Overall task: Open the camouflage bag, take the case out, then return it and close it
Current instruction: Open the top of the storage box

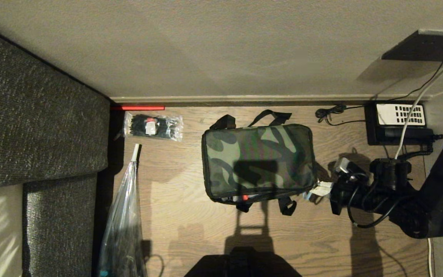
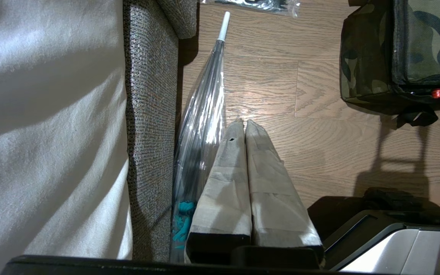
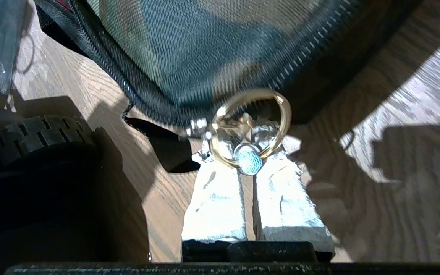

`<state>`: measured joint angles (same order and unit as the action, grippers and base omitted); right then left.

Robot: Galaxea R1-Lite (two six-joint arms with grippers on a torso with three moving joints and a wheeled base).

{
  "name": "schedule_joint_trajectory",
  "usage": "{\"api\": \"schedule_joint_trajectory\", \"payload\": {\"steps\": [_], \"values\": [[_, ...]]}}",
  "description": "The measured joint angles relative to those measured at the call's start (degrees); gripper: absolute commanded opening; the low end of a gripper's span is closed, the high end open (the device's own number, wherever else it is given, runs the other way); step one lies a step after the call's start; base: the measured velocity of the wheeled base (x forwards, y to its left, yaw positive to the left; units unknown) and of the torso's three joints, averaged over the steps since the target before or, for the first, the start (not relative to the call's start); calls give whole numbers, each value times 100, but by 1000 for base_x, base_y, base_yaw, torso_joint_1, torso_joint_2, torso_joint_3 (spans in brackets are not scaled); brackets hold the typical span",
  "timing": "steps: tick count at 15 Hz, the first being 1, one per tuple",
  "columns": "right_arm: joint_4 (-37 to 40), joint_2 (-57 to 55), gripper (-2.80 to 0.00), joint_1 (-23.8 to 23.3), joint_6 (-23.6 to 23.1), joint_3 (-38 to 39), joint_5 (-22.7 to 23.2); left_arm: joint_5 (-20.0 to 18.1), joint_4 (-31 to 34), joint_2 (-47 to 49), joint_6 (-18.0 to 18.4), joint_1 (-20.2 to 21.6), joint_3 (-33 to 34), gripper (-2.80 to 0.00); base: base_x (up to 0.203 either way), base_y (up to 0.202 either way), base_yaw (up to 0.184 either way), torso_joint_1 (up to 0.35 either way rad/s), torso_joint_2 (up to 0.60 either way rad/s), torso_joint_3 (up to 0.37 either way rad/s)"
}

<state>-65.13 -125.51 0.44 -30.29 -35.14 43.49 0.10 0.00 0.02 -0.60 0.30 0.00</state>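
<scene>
**Zip pull pinched, lid not yet open**

The camouflage bag point(image 1: 258, 161) sits flat on the wooden floor point(image 1: 190, 231) near the wall, its patterned lid down. A small red dot point(image 1: 245, 197) peeps out along the near edge, so the seam there may already gape a little; I can't tell how far the zip runs shut. The case itself is nowhere to be seen, and is presumably inside.

The right gripper point(image 3: 247, 162) is down at the bag's right-hand corner, its taped fingers point(image 3: 216, 202) pressed together on the pale bead hanging from the gold ring point(image 3: 250, 128) of the zip pull. The left gripper point(image 2: 245, 124) hangs off to the side, clenched on nothing, above the floor beside a clear umbrella point(image 1: 123, 219) propped along the grey sofa point(image 1: 37, 115).

By my reckoning the job has barely begun: the zip must be drawn round, the lid lifted, the case taken out, put back, and the bag shut again.

A clear packet of black ties point(image 1: 153, 126) and a desk telephone point(image 1: 398, 123) lie by the wall, out of the way.
</scene>
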Motion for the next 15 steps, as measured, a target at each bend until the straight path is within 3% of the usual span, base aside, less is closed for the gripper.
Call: {"api": "schedule_joint_trajectory", "payload": {"steps": [10, 15], "values": [[1165, 1249, -280, 7, 98, 982, 295, -5, 0, 0, 0, 2, 0, -280, 0, 0, 0, 0, 0, 0], [1490, 1521, -280, -19, 146, 1026, 320, -2, 1, 0, 0, 0, 0, -280, 0, 0, 0, 0, 0, 0]]}}
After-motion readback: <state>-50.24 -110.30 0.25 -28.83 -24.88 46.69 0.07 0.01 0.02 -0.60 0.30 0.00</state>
